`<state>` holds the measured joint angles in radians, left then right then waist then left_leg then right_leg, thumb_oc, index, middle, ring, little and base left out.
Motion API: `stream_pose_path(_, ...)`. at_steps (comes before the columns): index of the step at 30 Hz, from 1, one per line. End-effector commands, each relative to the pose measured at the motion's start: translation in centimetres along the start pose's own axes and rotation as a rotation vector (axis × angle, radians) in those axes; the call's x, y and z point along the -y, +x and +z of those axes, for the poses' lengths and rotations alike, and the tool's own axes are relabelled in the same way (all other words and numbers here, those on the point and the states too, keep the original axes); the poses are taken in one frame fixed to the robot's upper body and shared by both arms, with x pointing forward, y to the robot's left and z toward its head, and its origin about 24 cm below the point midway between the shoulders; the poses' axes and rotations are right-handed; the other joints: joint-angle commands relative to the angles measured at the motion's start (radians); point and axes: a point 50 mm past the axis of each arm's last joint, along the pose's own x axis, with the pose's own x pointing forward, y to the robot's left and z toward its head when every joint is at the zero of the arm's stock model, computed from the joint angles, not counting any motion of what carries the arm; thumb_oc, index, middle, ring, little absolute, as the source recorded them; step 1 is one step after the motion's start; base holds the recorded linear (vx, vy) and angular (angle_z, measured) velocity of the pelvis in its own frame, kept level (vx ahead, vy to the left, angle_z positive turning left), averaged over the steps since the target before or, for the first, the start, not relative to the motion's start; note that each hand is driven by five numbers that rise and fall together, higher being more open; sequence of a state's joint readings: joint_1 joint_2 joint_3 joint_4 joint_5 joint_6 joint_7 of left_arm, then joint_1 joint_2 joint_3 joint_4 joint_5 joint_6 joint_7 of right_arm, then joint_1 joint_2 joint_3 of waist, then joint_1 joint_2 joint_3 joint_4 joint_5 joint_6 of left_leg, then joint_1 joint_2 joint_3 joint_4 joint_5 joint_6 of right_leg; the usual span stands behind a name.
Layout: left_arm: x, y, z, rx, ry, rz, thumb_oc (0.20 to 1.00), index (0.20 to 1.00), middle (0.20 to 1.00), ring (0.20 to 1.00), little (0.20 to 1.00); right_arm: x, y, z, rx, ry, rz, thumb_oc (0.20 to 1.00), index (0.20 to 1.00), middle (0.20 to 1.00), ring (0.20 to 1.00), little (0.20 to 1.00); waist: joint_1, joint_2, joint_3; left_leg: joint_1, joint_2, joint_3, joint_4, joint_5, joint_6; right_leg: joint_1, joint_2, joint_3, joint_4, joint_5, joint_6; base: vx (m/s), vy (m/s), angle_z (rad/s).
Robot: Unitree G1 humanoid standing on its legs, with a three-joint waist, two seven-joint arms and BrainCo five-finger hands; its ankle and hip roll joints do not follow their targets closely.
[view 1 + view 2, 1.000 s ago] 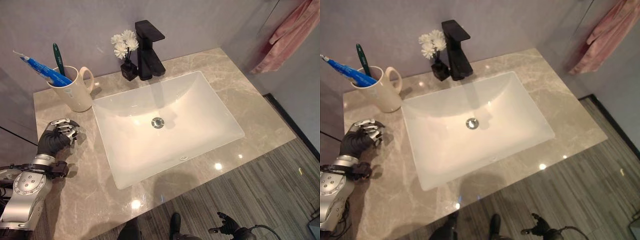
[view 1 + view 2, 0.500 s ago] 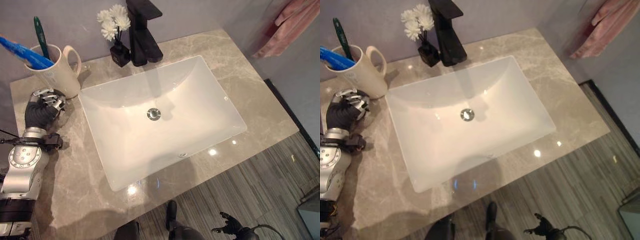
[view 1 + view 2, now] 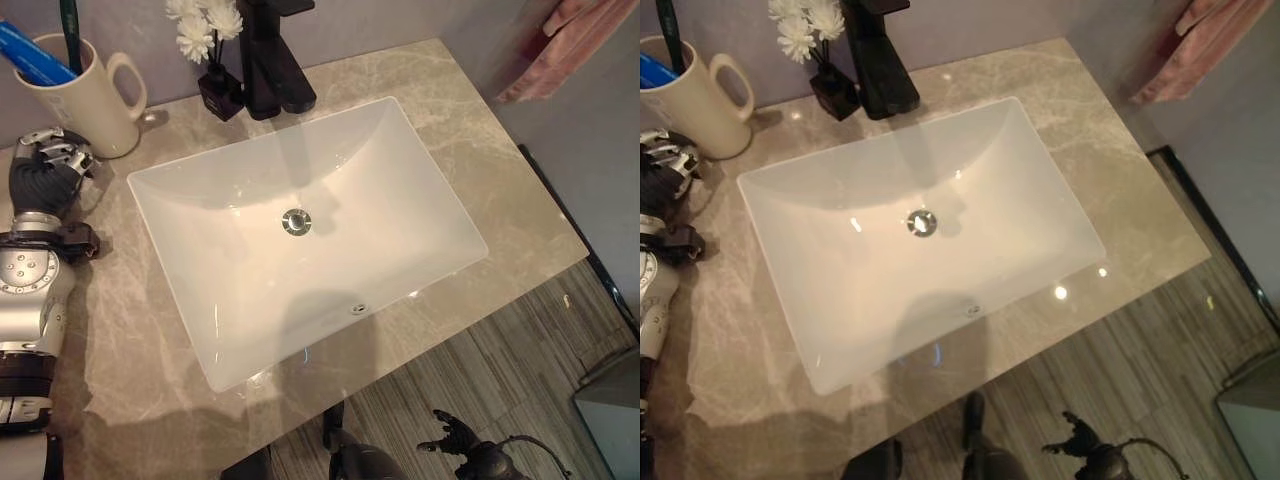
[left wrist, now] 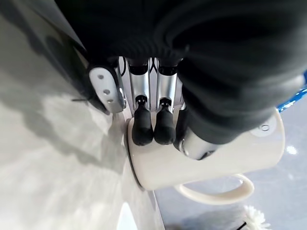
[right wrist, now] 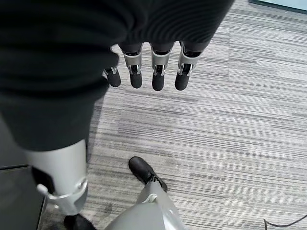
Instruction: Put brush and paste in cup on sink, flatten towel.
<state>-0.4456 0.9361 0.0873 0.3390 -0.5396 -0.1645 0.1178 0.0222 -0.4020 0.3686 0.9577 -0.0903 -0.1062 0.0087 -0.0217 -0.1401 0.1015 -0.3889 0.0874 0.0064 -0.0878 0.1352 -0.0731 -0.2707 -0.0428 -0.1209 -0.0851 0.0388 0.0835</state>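
A cream cup (image 3: 70, 95) stands on the marble counter (image 3: 480, 170) at the back left of the white sink basin (image 3: 300, 220). A blue toothpaste tube (image 3: 30, 55) and a green toothbrush (image 3: 68, 20) stick out of the cup. My left hand (image 3: 45, 170) rests on the counter just in front of the cup, its relaxed fingers (image 4: 153, 124) close to the cup's base (image 4: 206, 163) and holding nothing. A pink towel (image 3: 565, 50) hangs bunched on the wall at the far right. My right hand (image 3: 455, 440) hangs low over the floor, its fingers (image 5: 153, 72) loose and empty.
A black faucet (image 3: 270, 60) and a small black vase of white flowers (image 3: 200, 20) stand behind the basin, right of the cup. Grey striped floor (image 3: 520, 360) lies in front of the counter and towards the towel.
The whole picture has shifted, so the camera has moved. My left hand has come a little nearer the cup's base. The right hand still hangs low.
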Motion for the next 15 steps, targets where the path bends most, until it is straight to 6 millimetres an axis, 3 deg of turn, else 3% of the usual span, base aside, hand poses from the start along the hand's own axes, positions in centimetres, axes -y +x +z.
stream_pose_path(1, -0.1, -1.6, -4.8, -0.225, 0.097, 0.011, 0.2, 0.2, 0.2, 0.2, 0.2, 0.6, -0.6, -1.4, -0.031, -0.009, 0.003, 1.0, 1.0, 1.0, 1.0, 1.0, -0.027, 0.0, -0.041, -0.001, 0.028, -0.119, 0.0, -0.033, 0.012, -0.046, -0.036, -0.005, -0.002, 0.031, 0.065, 0.0, 0.0, 0.0)
stream_pose_path(15, 1.1, 0.8, -3.2, -0.164, 0.118, 0.029, 0.2, 0.2, 0.2, 0.2, 0.2, 0.2, -0.6, -0.9, -0.007, -0.001, 0.016, 1.0, 1.0, 1.0, 1.0, 1.0, -0.056, -0.036, -0.055, -0.005, 0.036, -0.112, 0.0, -0.037, 0.01, -0.058, -0.025, 0.005, -0.002, 0.036, 0.065, 0.0, 0.0, 0.0)
